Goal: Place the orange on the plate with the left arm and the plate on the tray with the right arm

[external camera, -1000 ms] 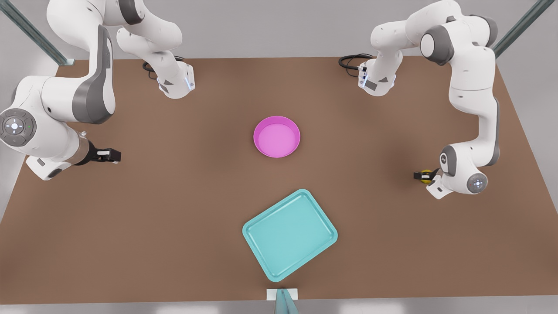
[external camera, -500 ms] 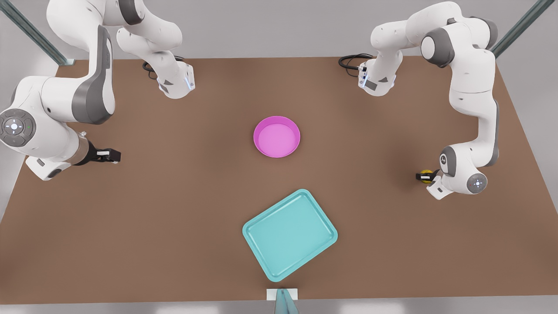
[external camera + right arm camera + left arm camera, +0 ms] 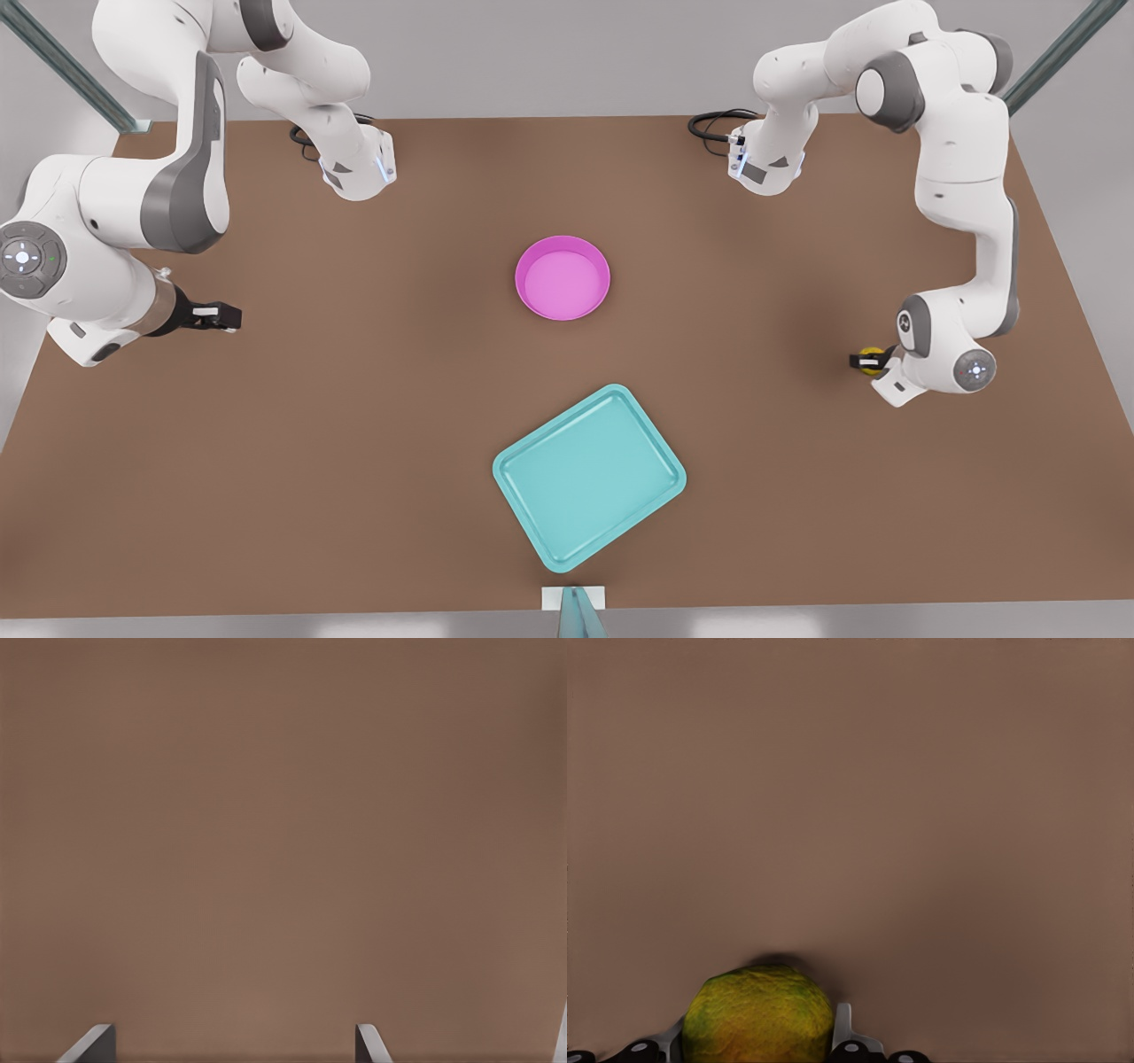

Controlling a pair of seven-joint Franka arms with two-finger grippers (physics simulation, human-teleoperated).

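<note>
We are at the first step: our left claw (image 3: 866,360), at the front view's right, is clamped on the orange (image 3: 758,1013), fingers (image 3: 841,1026) pressing both sides, low over the surface (image 3: 372,425). The plate (image 3: 563,277) sits bare mid-surface, well apart from it, and the tray (image 3: 589,476) lies nearer the camera. Next, we judge, comes lifting and carrying the orange over the plate. Our right claw (image 3: 217,315) waits at the front view's left, fingers spread, holding nothing.
</note>
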